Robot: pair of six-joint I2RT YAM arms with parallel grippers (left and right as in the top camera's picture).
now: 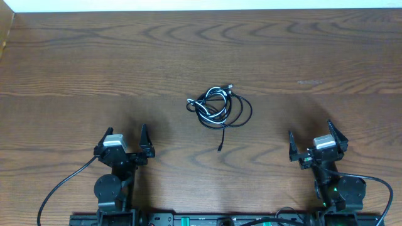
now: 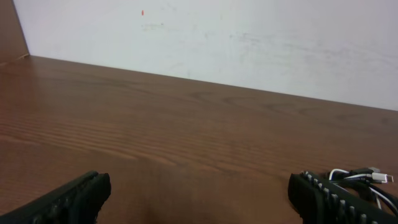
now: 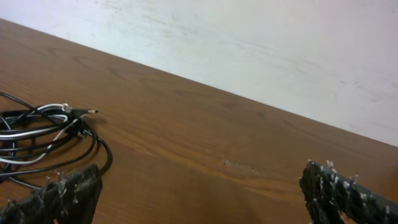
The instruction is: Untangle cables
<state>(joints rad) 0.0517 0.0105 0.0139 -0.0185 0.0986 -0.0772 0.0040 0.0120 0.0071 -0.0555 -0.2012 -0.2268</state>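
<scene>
Left tool (image 1: pixel 124 139) and right tool (image 1: pixel 312 138) gape wide and empty, so untangling looks unstarted: the knotted cables (image 1: pixel 218 108) lie on the counter (image 1: pixel 94 63) at one o'clock from the left, eleven from the right, needing a first reach.

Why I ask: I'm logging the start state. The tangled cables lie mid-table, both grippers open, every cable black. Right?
Not every one: the cables include a white cable among black ones, clear in the right wrist view. They lie mid-table, left gripper and right gripper open.
</scene>
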